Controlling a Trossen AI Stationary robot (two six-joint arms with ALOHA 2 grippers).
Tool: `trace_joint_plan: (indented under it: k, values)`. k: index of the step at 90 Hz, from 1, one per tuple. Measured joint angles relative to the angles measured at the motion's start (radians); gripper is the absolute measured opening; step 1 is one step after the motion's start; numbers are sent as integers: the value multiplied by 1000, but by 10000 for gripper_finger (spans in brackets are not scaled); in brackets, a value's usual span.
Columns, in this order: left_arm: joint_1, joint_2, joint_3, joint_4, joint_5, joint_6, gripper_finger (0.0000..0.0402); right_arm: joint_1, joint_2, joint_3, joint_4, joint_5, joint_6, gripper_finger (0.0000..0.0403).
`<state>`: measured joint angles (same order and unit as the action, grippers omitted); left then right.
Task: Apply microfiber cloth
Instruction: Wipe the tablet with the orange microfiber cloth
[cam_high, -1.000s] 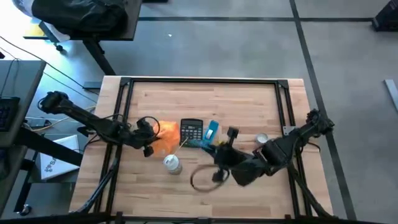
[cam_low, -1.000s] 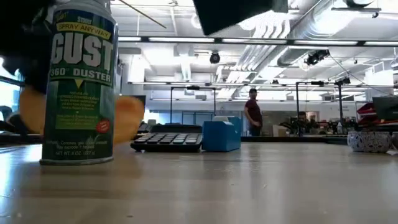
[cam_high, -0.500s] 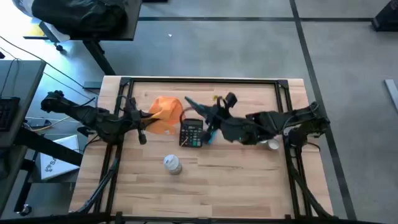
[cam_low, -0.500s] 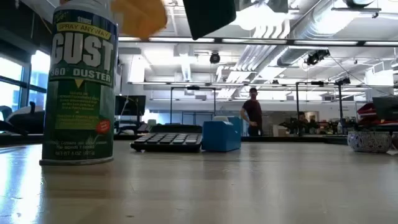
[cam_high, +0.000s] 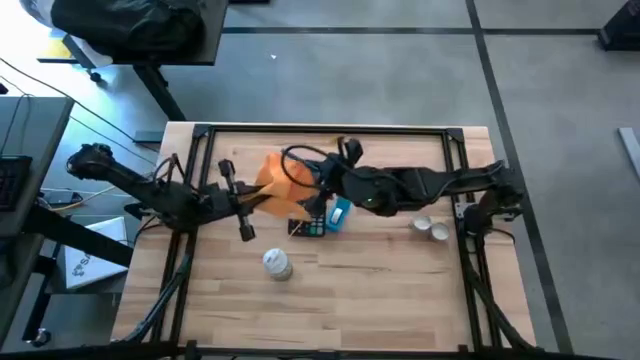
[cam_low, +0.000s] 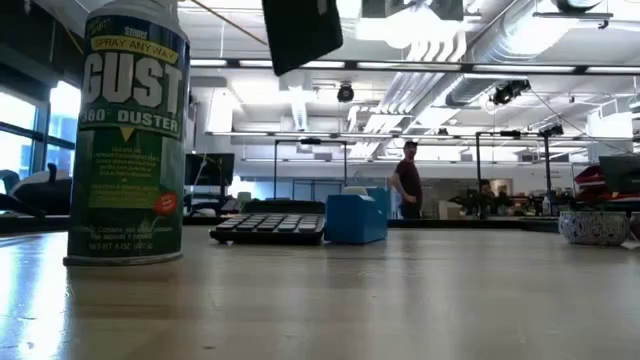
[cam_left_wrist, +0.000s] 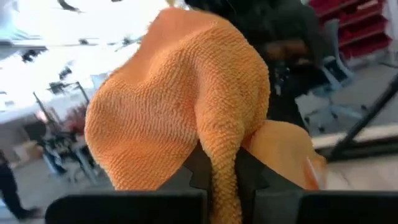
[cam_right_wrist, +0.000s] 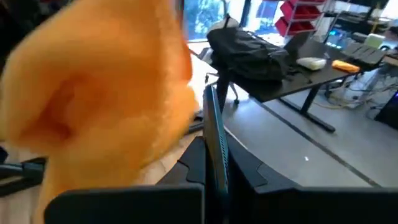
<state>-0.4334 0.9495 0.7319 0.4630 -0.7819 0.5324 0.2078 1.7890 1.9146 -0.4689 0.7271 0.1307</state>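
Above wood-grain table (cam_high: 400, 290), left tool (cam_high: 262, 196) pinches nubby orange microfiber cloth (cam_left_wrist: 180, 118) — bunched, draping.

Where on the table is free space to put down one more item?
Free: the wide front strip right of the duster can, below the white cups. Crowded: the middle, where the left gripper holds the microfiber cloth beside the right gripper's dark ring, above calculator and blue box.

Duster can (cam_low: 128, 130) upright near camera; calculator (cam_low: 270, 226), blue box (cam_low: 356, 217) behind; dark shape, maybe arm, overhead.
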Motion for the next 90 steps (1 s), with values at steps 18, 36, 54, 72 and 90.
trace_joint_plan:
  k: [18, 36, 54, 72, 90]
  values:
    - [40, 37, 0, 38, -4, -7, 3, 40, 14, 0, 89, -69, -14, 0]
    - [40, 94, 0, 26, 57, -104, 3, 64, 10, 1, 152, -21, -95, 0]
    - [32, 124, 0, 26, 15, -104, 3, 66, 15, 1, 129, -45, -86, 0]
    - [12, 52, 0, 30, -36, -27, 3, 91, 19, 3, 40, -23, -33, 0]
    - [-11, -23, 1, 40, -51, 1, 3, 105, 22, 3, 20, -39, -13, 0]
